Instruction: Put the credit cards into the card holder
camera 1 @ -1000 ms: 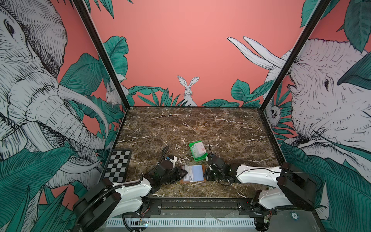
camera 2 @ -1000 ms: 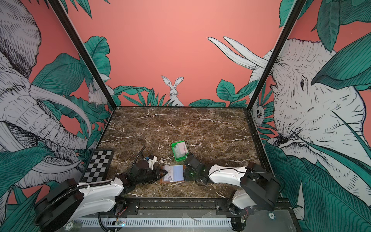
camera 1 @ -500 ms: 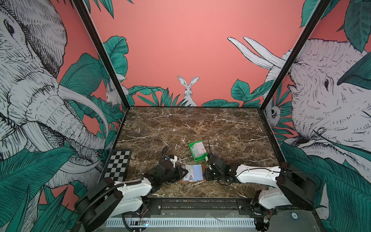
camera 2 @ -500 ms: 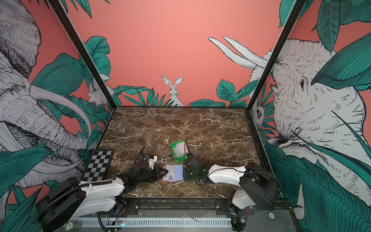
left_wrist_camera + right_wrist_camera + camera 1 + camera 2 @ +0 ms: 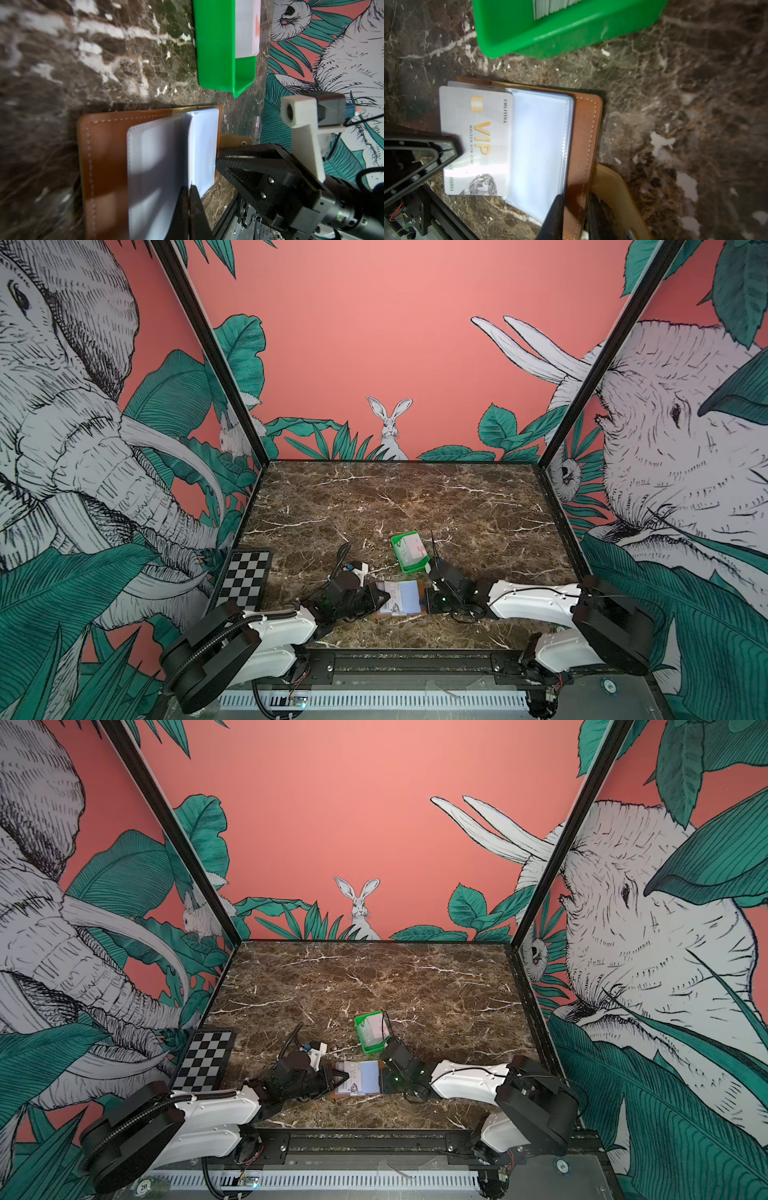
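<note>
We are looking at the tan-brown leather-look folding card holder [image 5: 583, 145], which is lying open and flat on the dark brown veined marble table [image 5: 374, 506]. It is sitting near the table's front edge, between the two arms and just in front of the bright green plastic tray [image 5: 413, 568]. Its stack of clear plastic sleeves [image 5: 539, 145] is facing up, and its small tan snap tab [image 5: 610, 187] is sticking out past the stitched edge.

We are judging the holder to be light, floppy at the fold and apt to slide on the polished stone, so it is calling for a hold on the stiffer stitched cover edge. That is where the right gripper [image 5: 218, 159] is sitting. Its jaws are standing narrowly apart with the cover edge between them, seemingly clamped on it.

The white plastic credit card with gold VIP lettering [image 5: 477, 135] is, we are guessing, thin, stiff and slick. It is best pinched by its outer edge, leaving the leading edge free. The left gripper [image 5: 454, 148] is fully closed, and its tips are appearing to pinch that outer edge. The card is lying over the holder's other half with its leading edge meeting the sleeves. Whether it is entering a pocket we cannot tell. More pale cards [image 5: 411, 549] are waiting stacked in the tray.
</note>
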